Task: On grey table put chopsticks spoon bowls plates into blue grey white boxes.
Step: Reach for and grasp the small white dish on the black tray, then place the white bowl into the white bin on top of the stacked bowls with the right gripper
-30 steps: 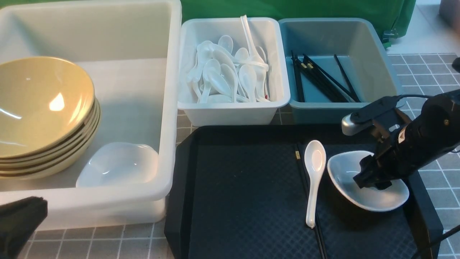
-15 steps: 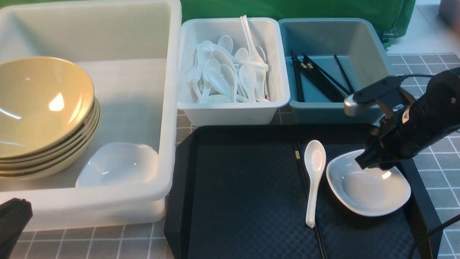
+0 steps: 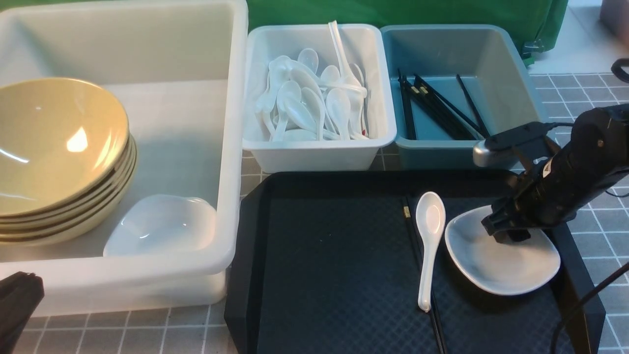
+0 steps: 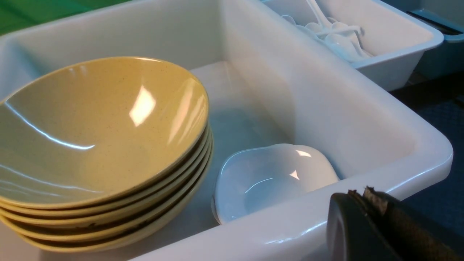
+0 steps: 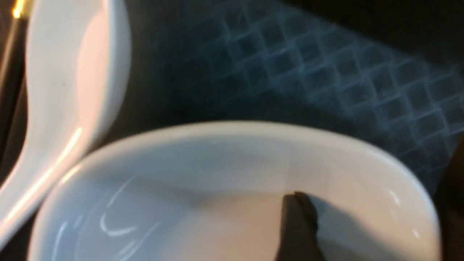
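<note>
My right gripper [image 3: 506,232] is open, with its tips resting inside the far side of a white plate [image 3: 496,268] on the black tray; the right wrist view shows a tip on the plate [image 5: 163,188]. A white spoon [image 3: 428,246] and black chopsticks [image 3: 407,212] lie just left of it. My left gripper [image 3: 17,300] is shut and empty before the large white box [image 3: 236,147], as the left wrist view [image 4: 359,194] shows. That box holds stacked tan bowls [image 3: 54,142] and a plate [image 3: 162,223].
The black tray [image 3: 334,255] lies on the grey table [image 3: 589,93]. Behind it stand a small white box [image 3: 319,157] full of spoons [image 3: 314,103] and a blue-grey box [image 3: 491,54] with chopsticks [image 3: 437,108]. A green cloth hangs at the back.
The right gripper rose off the tilted plate, which settled flat, then came down again onto its far side. The left gripper drew back toward the lower left corner.
</note>
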`<state>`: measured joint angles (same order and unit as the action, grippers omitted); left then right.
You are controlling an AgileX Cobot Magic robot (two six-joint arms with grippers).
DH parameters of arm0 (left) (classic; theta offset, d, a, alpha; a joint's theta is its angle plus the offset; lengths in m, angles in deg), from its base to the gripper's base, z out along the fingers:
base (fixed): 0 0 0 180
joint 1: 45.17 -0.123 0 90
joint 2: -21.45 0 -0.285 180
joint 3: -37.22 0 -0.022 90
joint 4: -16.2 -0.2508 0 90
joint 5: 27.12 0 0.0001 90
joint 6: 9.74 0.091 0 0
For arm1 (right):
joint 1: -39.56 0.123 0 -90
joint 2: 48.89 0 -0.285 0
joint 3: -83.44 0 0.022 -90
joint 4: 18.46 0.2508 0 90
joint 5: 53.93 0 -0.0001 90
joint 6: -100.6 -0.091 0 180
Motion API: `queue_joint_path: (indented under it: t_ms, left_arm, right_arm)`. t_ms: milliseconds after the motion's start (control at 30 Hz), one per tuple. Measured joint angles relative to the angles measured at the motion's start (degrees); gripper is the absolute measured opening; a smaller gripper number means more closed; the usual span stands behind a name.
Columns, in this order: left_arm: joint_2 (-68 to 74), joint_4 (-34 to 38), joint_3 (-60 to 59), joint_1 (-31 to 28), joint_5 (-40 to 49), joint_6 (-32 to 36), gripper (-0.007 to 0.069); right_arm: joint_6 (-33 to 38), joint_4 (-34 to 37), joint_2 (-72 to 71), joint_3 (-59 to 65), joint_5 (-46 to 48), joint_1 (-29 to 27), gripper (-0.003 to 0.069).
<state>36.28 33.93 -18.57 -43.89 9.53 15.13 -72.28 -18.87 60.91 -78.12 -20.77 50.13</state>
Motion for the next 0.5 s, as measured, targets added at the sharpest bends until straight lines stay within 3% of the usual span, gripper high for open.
queue_joint_path:
  t_ms: [33, 100, 233, 367, 500]
  left_arm:
    - [0.0, 0.0, 0.0, 0.0, 0.0, 0.0, -0.0008]
    - [0.0, -0.1, 0.0, 0.0, 0.0, 0.0, -0.0008]
    - [0.0, -0.5, 0.0, 0.0, 0.0, 0.0, -0.0008]
    - [0.0, -1.1, 0.0, 0.0, 0.1, 0.0, -0.0008]
    - [0.0, -1.1, 0.0, 0.0, 0.1, 0.0, -0.0008]
  right_arm:
    - [0.1, 0.0, 0.0, 0.0, 0.0, 0.0, 0.0382]
    - [1.2, 0.4, 0.0, -0.5, 1.5, 0.1, 0.0288]
    - [2.2, 1.0, -1.4, -2.8, 6.3, 0.2, 0.0222]
    - [2.8, 1.5, -6.8, -8.9, 13.6, 0.3, 0.0085]
    - [5.1, 8.5, -12.1, -16.5, 15.2, 0.4, 0.0069]
